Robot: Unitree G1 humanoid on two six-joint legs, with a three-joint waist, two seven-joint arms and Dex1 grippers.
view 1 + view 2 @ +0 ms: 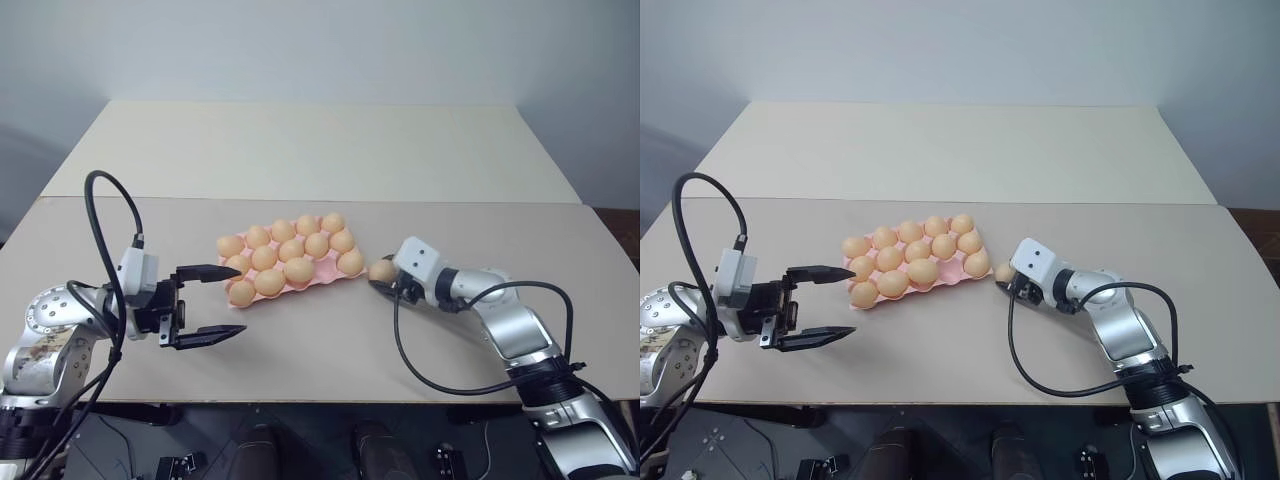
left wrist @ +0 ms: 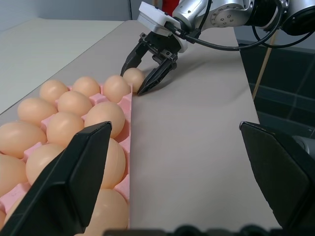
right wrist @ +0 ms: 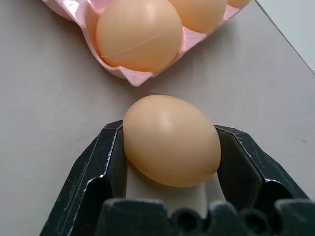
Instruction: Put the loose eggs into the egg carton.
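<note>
The pink egg carton (image 1: 323, 276) lies in the middle of the table, with several tan eggs (image 1: 291, 250) sitting in its cups. One loose egg (image 1: 381, 270) rests on the table just off the carton's right corner. My right gripper (image 1: 379, 279) is shut on this egg; in the right wrist view its black fingers (image 3: 98, 162) press against both sides of the egg (image 3: 170, 140). My left gripper (image 1: 241, 299) hovers open beside the carton's left end with nothing between its fingers (image 2: 83, 167).
The beige tabletop (image 1: 330, 350) has bare room in front of the carton and to its right. A seam separates it from a lighter table section (image 1: 300, 150) behind. Black cables (image 1: 440, 380) loop off both arms over the table's front edge.
</note>
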